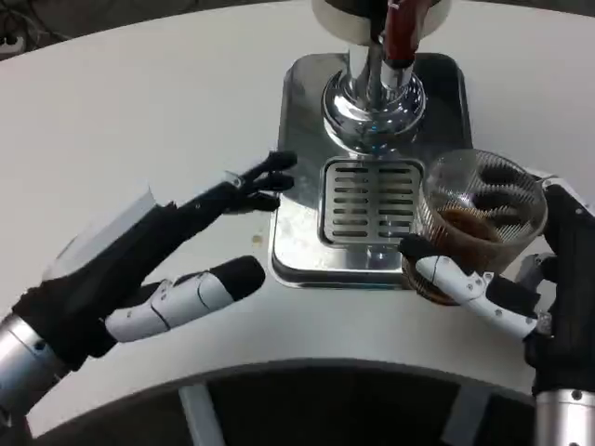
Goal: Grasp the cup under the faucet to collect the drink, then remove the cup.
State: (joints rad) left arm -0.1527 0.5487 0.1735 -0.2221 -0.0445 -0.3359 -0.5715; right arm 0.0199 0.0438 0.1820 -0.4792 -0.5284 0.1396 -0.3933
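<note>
1. The right hand [507, 279] grasps the cup [479, 223], with its fingers [465, 279] wrapped across the near side of the glass wall and more of the hand behind the far side.
2. The cup is clear and upright, with brown drink in its lower part; it is held at the right front corner of the drip tray [297, 251], just right of the slotted grate [369, 200].
3. I cannot tell whether the cup's base rests on the tray's edge or is lifted slightly off it.
4. The faucet [376, 93], a chrome column with a dark red handle [402, 32] near the top of the picture, stands at the back of the tray; the cup is beside it, toward the front right, not beneath the spout.
5. The left hand [186, 251] is released and holds nothing; its fingers are stretched out flat over the white table [139, 111], pointing toward the tray.
6. The left hand's dark fingertips [270, 177] lie just beside the tray's left edge; contact cannot be judged.
</note>
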